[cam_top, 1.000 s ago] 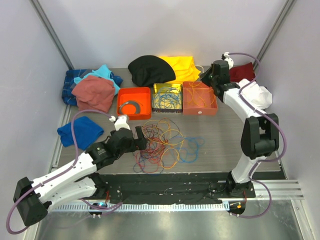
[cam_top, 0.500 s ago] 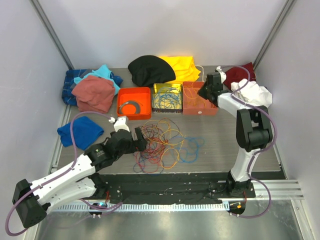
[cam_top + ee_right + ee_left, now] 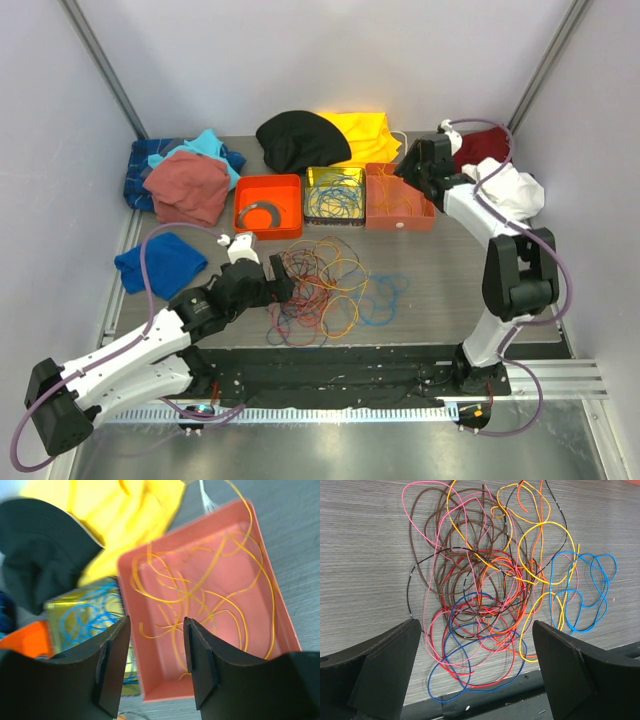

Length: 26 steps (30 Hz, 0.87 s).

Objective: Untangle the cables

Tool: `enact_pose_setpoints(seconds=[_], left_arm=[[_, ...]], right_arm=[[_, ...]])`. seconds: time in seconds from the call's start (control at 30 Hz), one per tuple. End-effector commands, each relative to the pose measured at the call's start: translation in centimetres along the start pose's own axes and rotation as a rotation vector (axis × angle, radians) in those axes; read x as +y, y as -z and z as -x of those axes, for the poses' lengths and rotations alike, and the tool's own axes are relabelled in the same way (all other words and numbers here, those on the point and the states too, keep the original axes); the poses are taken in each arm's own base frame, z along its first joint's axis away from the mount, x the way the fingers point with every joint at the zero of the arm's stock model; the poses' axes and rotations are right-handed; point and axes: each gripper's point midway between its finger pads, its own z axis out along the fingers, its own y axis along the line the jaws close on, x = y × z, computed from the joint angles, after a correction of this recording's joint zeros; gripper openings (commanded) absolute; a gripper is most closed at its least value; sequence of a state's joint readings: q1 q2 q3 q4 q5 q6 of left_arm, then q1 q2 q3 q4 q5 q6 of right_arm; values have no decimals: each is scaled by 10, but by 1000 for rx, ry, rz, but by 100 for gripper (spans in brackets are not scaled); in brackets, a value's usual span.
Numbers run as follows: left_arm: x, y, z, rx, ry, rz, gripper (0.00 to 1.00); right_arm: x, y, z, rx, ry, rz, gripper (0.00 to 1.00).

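Left to right across the worktop: the left pincer hovers low at the near-left edge of the cables, its fingers spread wide and holding nothing. In the left wrist view the heap lies flat on the worktop between those fingers, with brown, pink, red, orange, yellow and dark-blue strands interlaced at its core. A light-blue cable sits at the right fringe, crossed only by a yellow and a pink strand. Behind the heap stand 3 trays in a row: an orange tray holding a grey coil, a gold tray holding blue wires, and a salmon tray holding orange-yellow wires. The right pincer hangs above the salmon tray, fingers moderately parted, nothing between them. The step in hand appears to be releasing 1 orange-yellow strand into the salmon tray for sorting by colour, with much of the heap left. The next move calls for closing on a single wire, preferably a fringe loop, then drawing it out slowly so that neighbouring loops slip off instead of tightening.
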State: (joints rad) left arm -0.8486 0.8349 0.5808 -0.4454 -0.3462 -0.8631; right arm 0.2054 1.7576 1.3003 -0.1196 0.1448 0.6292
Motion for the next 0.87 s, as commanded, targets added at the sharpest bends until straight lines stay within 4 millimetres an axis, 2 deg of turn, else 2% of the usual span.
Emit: enact_pose_setpoints(seconds=[0.0,0.17,0.2,0.23,0.27,0.3,0.33,0.37,0.4,0.43,0.47,0.5,0.57,0.6,0.67,0.73,0.83], left_arm=[[-8,1,5,-24,29,-35,100],[-8,2,9,-38,33,-35,100],[-7,3,9,-40,30,-28,100],[-6,3,11,-44,31,-22,100],[-6,5,12,-50,32,-23,100],[-5,5,14,-59,33,-19,100],[-4,5,15,-63,34,-17,100],[-5,6,16,-66,33,-18,100],[-4,5,15,-66,32,-15,100],[-6,5,16,-68,31,-20,100],[-5,4,16,-66,28,-13,100],[-6,3,16,-63,26,-11,100],[-7,2,16,-56,18,-6,100],[-6,-1,14,-43,9,10,100],[-6,-3,14,-36,4,21,100],[-7,-7,13,-30,0,29,99],[-11,-10,14,-30,6,27,98]], right_arm=[[37,51,56,-132,-12,98,55],[43,78,55,-136,-11,130,54],[37,81,45,-129,-2,123,54],[50,103,54,-180,3,175,54],[51,112,50,-200,43,189,54],[45,117,30,-192,76,187,54],[57,130,21,-231,111,213,54],[65,155,19,-270,134,256,54],[50,154,-9,-240,191,227,54],[64,167,-23,-267,209,269,54],[64,186,-24,-297,208,298,54],[48,183,-50,-267,241,277,54],[47,203,-70,-274,247,317,55],[36,203,-87,-251,258,309,55],[32,210,-105,-237,276,326,55],[25,215,-111,-232,288,324,55],[27,219,-113,-232,319,324,56]])
